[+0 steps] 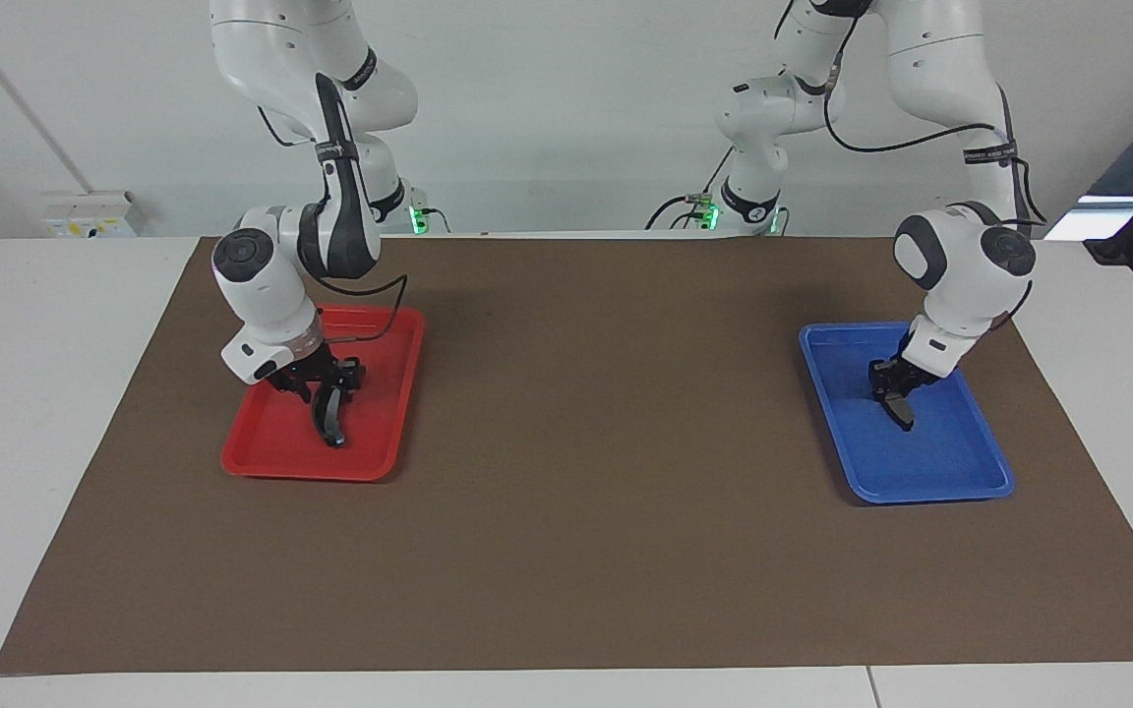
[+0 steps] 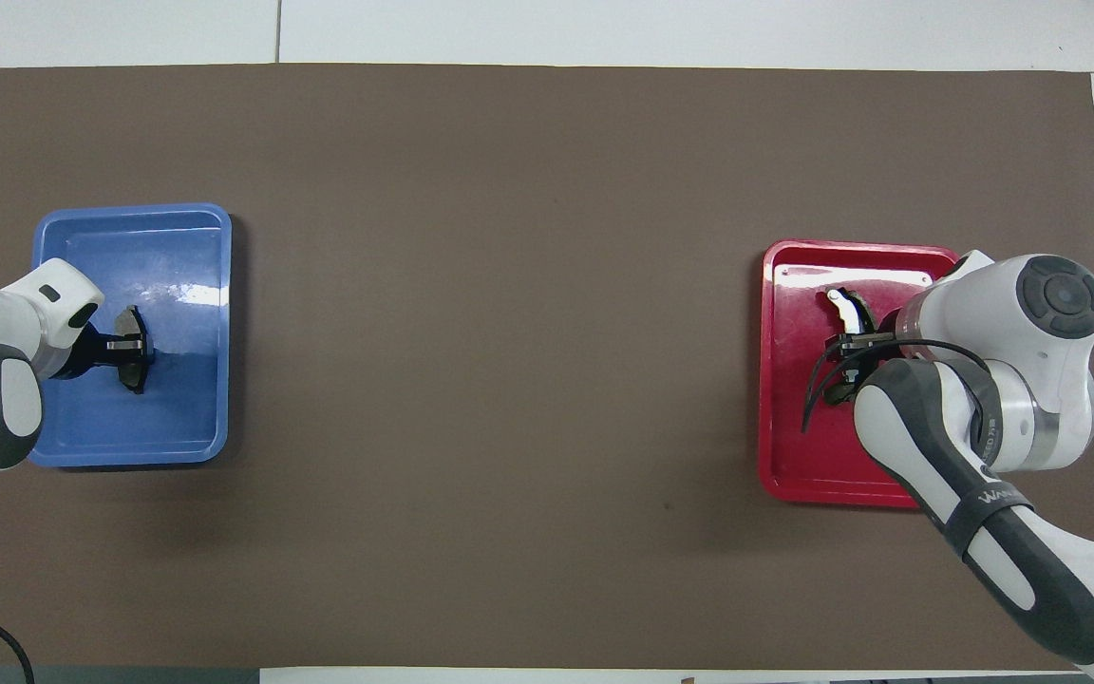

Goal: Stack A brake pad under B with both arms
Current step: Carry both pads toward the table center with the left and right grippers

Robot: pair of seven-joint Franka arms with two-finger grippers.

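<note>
Facing view: brown paper-like mat (image 1: pixel 586 442) spread over a white table (image 1: pixel 26 413). At 9 o'clock on the mat, a red rectangular plastic tray (image 1: pixel 276 457); down inside it, the right gripper (image 1: pixel 330 388), fingers still open, closing around the long, narrow, crescent-shaped black brake pad B (image 1: pixel 328 413), on edge with its lower tip at or just above the tray floor, contact not clear. At 3 o'clock, a blue rectangular plastic tray (image 1: pixel 960 462); inside it, the left gripper (image 1: pixel 896 388), fingers closed narrow on the short, stubby, dark grey-black A brake pad (image 1: pixel 899 405), its lower point close to the tray floor, touching or not cannot be told. Overhead view: sides reversed, blue tray (image 2: pixel 177 418) at 9 o'clock on the mat (image 2: pixel 509 285), red tray (image 2: pixel 794 465) at 3 o'clock, well apart. Left gripper (image 2: pixel 120 347) entering the blue tray from 9 o'clock, clamped across the middle of the A brake pad (image 2: pixel 134 350), seen as a short dark bar running 12 to 6 near the tray's centre. Right gripper (image 2: pixel 851 342) over the red tray's middle, closing around B (image 2: pixel 818 385), its thin dark arc running from the fingers toward 7 o'clock, lighter strip showing at the upper end by the fingers.
</note>
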